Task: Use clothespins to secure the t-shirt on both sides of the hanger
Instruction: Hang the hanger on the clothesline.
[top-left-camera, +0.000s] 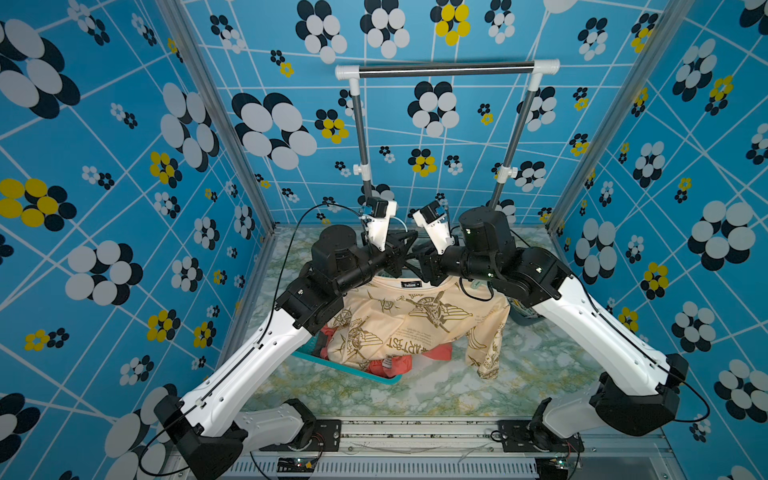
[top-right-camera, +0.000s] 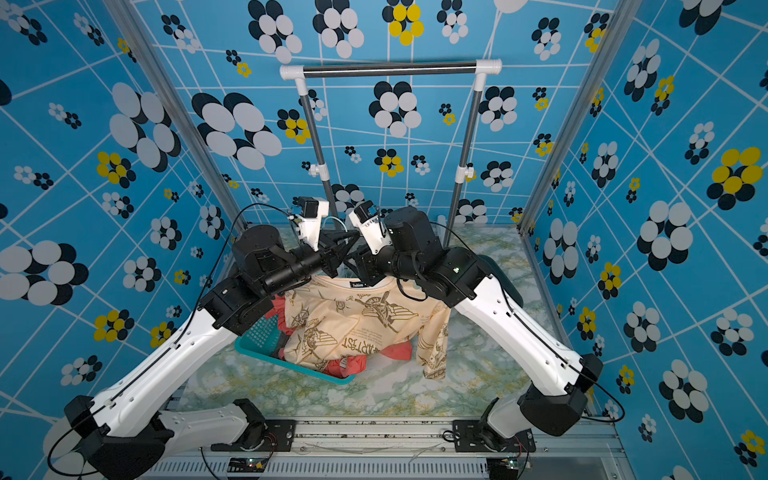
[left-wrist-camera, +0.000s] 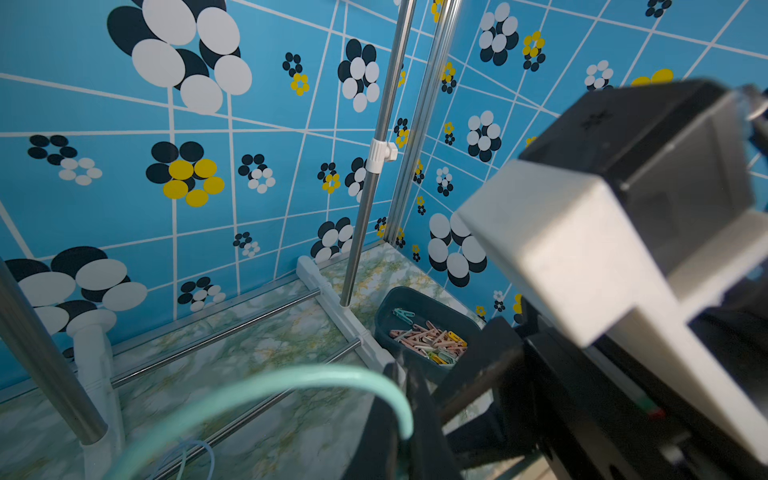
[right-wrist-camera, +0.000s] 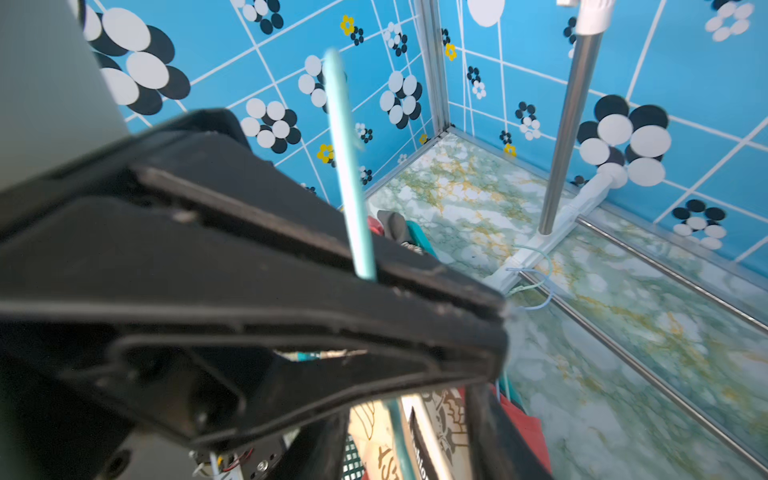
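Clothespins (left-wrist-camera: 428, 340) heaped in dark bin (left-wrist-camera: 390, 307) at right of desk (top-left-camera: 540, 374); cream t-shirt (top-left-camera: 415, 320) on mint hanger (right-wrist-camera: 349, 166), draped over teal basket (top-left-camera: 353, 370); left end effector (right-wrist-camera: 478, 299) clenched on hanger hook; right end effector (right-wrist-camera: 401, 453) released, jaws apart at collar.

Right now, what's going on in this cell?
Both arms meet over the collar of the beige t-shirt, which drapes over a teal laundry basket. The left gripper is shut on the hook of the mint hanger. The right gripper has its fingers apart around the hanger's neck at the collar. The clothespins lie in a dark bin by the rack's foot; neither gripper holds one.
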